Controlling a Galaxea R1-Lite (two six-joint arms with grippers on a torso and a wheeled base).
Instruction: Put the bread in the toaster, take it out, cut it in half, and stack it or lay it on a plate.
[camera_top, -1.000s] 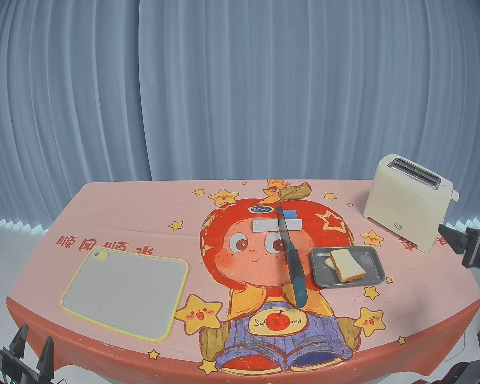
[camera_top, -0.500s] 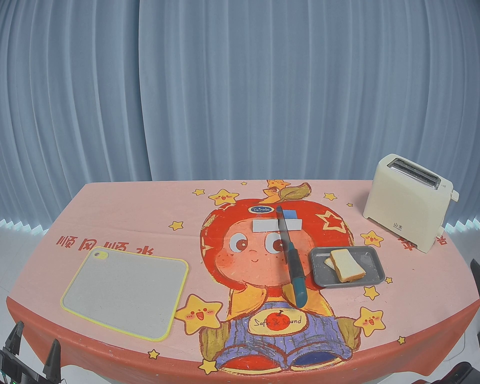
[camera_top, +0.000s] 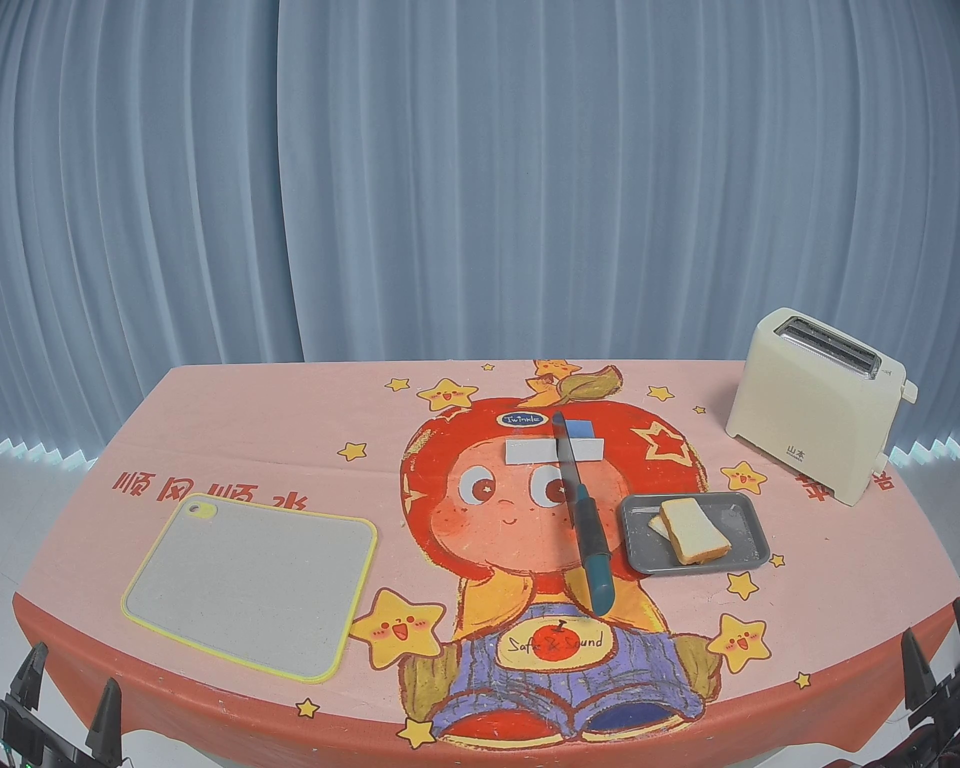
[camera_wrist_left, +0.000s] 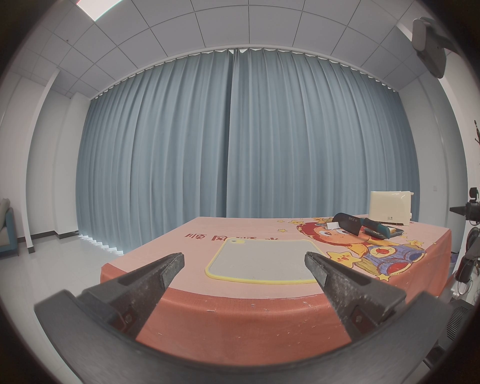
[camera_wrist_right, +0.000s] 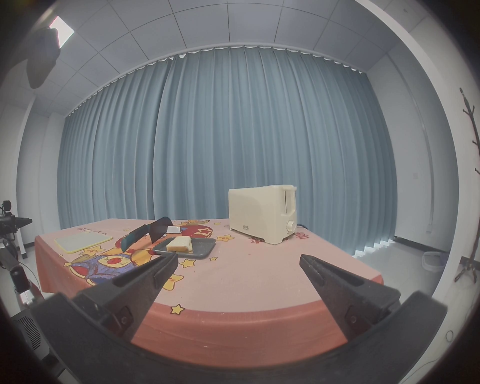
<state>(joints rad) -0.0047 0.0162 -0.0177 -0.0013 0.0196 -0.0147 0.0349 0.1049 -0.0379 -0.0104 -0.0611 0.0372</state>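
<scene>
The bread (camera_top: 695, 530) lies flat on a grey tray (camera_top: 742, 522) on the right half of the table (camera_top: 250, 440), about midway between the near and far edges. A second pale piece peeks out from under its left side. The cream toaster (camera_top: 815, 400) stands upright at the far right corner, well apart from the tray, its slot facing up. Just beside the tray's left edge, near the table's middle, lies a knife (camera_top: 585, 520). Its teal handle points toward the near edge and its blade crosses a small white and blue card (camera_top: 530, 450). A grey cutting board (camera_top: 250, 585) with a yellow rim lies flat near the near left corner. The left gripper (camera_wrist_left: 243, 257) hangs off the table, beyond the near left corner, its two fingers spread wide and aimed at the cutting board. The right gripper (camera_wrist_right: 237, 262) hangs beyond the near right corner, fingers likewise wide apart, facing the tray and the toaster. A blue-grey curtain (camera_top: 480, 180) hangs behind the far edge.
</scene>
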